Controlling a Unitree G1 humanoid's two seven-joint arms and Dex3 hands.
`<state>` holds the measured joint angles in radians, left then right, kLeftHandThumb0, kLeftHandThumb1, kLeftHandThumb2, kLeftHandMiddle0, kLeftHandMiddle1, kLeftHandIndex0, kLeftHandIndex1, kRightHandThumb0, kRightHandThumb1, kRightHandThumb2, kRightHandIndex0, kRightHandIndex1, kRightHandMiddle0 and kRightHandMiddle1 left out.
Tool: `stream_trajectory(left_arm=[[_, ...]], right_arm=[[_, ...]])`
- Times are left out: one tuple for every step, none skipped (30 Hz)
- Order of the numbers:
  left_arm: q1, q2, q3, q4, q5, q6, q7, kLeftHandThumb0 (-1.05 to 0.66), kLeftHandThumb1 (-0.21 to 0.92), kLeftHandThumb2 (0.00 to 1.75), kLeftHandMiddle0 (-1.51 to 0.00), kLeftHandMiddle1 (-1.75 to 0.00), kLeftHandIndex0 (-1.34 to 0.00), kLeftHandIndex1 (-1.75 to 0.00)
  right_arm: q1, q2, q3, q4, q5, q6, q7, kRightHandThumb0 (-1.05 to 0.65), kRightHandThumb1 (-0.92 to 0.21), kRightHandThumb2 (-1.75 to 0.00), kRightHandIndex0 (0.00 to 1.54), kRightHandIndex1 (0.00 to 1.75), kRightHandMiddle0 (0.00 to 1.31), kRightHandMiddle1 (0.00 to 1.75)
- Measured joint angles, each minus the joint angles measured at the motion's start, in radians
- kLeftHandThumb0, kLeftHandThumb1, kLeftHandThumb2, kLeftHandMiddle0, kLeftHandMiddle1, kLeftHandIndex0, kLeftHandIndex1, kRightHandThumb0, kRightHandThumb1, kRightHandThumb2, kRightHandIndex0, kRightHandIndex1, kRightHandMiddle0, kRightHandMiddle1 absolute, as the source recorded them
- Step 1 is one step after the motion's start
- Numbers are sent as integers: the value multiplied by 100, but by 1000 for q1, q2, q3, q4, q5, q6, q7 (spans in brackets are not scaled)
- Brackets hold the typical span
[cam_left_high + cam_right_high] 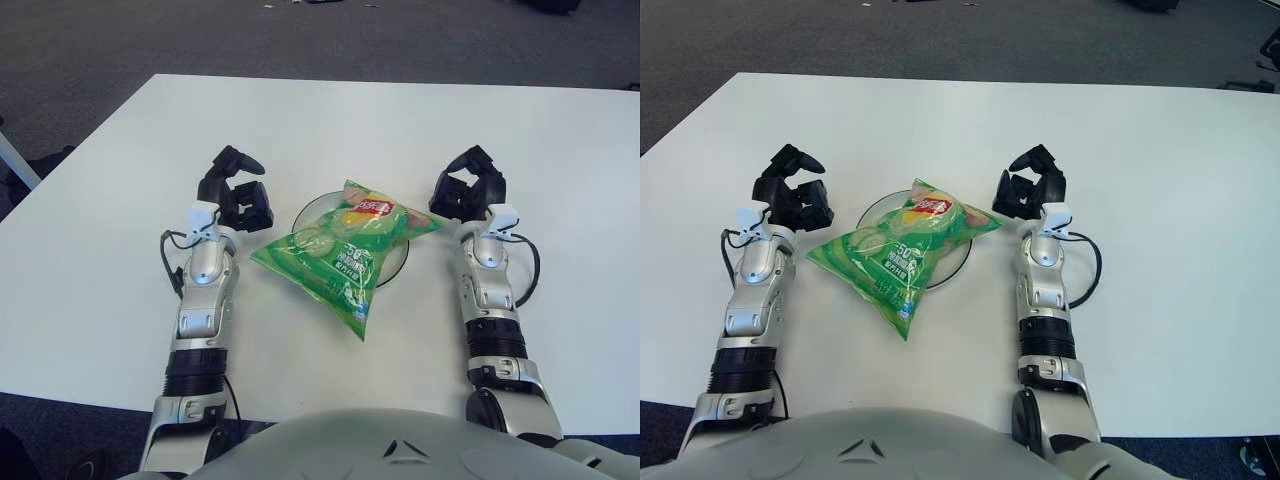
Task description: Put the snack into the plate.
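Note:
A green snack bag (pixel 345 252) with a red logo lies across a dark-rimmed plate (pixel 305 213) in the middle of the white table (pixel 400 130). The bag covers most of the plate and its near corner hangs over the front rim onto the table. My left hand (pixel 236 192) shows just left of the bag, fingers spread, holding nothing. My right hand (pixel 467 186) shows just right of the bag's far corner, fingers relaxed and empty. Neither hand touches the bag.
Dark grey carpet (pixel 300 40) lies beyond the table's far edge. A cable loops beside each forearm, left (pixel 170 262) and right (pixel 530 272).

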<state>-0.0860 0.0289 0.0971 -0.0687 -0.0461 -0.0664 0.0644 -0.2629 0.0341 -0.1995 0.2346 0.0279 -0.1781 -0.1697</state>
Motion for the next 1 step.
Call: stream_trajectory(left_arm=[[0, 1, 0, 1, 1, -2, 0, -51, 24, 141, -134, -175, -67, -175]], right_arm=[[1, 1, -1, -6, 2, 13, 0, -54, -17, -149, 135, 175, 73, 175]])
